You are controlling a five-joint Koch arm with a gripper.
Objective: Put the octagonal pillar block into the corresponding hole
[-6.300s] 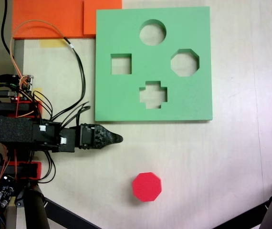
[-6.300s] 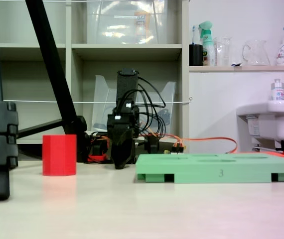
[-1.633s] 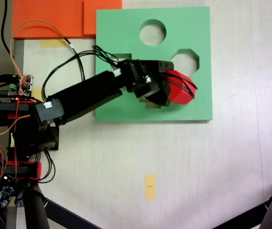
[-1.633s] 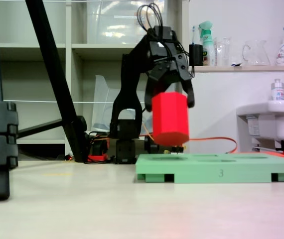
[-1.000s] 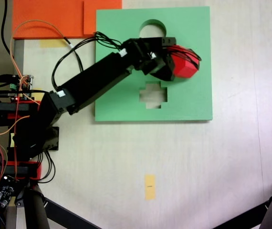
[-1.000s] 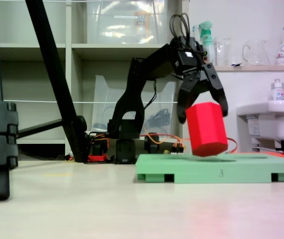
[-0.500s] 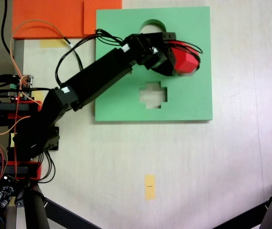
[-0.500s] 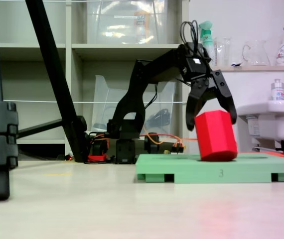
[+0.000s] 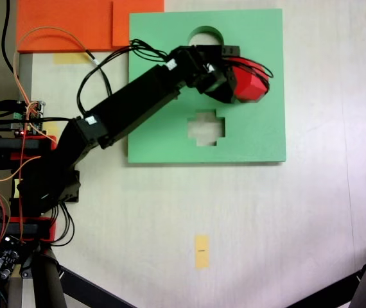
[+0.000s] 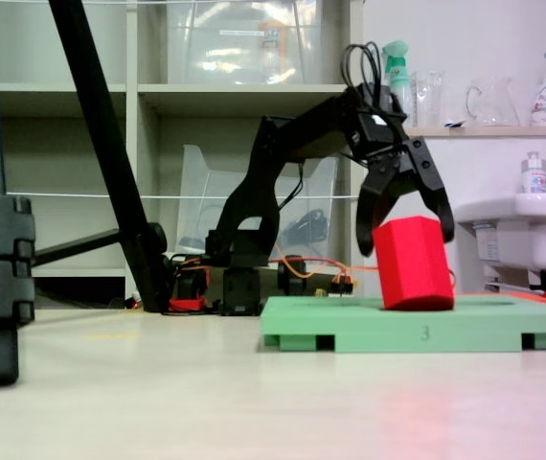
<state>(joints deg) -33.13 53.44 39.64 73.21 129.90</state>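
Pale worktop (image 9: 266,224) carries the square green foam board (image 9: 164,138), arm (image 9: 125,112) reaching in from the left in the top-down fixed view. Hand (image 10: 404,230) is clamped on the octagonal pillar block (image 10: 412,264), one finger each side of its upper part. Block sits at the right part of the board over the corresponding hole (image 9: 264,72), which is mostly covered; the low side fixed view shows the block tilted, bottom edge at or touching the board's top surface, not sunk in. Step in hand: seating it. To do it well, likely level the block upright first, line its flats with the cut-out's sides, then press straight down; releasing while tilted risks it jamming on the foam rim or tipping over. Cross cut-out (image 9: 207,127) lies nearer, clear of the block.
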